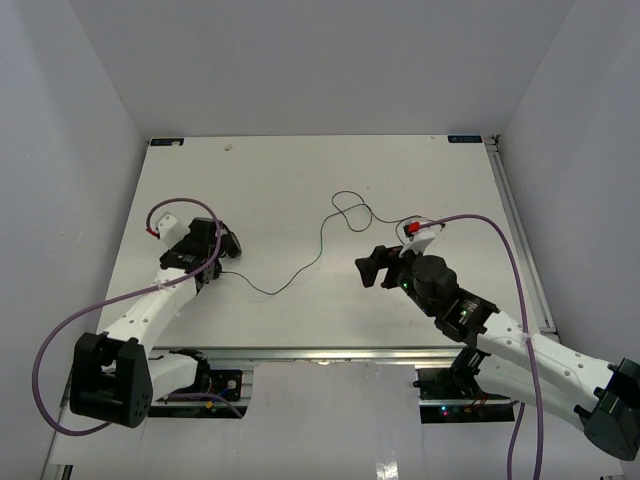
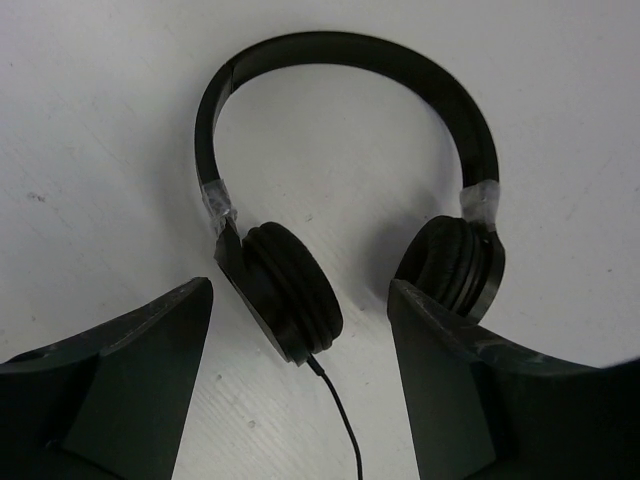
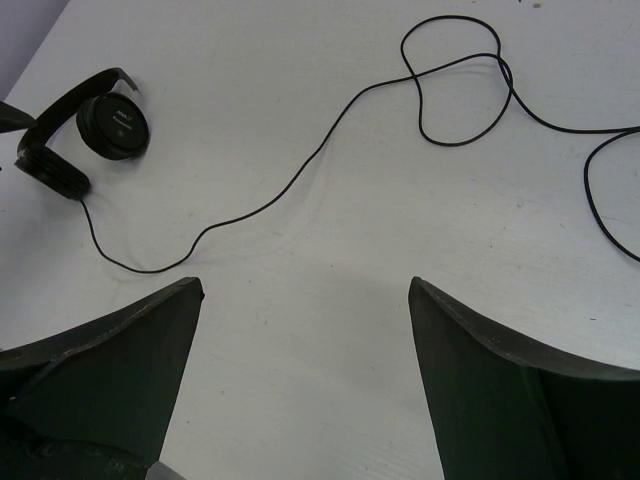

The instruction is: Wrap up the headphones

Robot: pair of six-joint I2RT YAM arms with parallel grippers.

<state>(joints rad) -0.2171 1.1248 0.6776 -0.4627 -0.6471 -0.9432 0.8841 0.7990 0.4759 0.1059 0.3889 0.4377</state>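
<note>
This is looking like a robot lab test cell.

A left arm (image 1: 150, 312) and a right arm (image 1: 520, 352), both white, are sitting bolted at the near edge of a white tabletop (image 1: 300, 175); plain pale walls (image 1: 60, 120) are boxing it in on three sides, thick purple cables (image 1: 512, 262) are looping off the arms, an aluminium rail (image 1: 330, 356) is running along the front, and small green and red lights (image 1: 441, 409) are glowing on the electronics (image 1: 215, 385) mounted below it.
</note>
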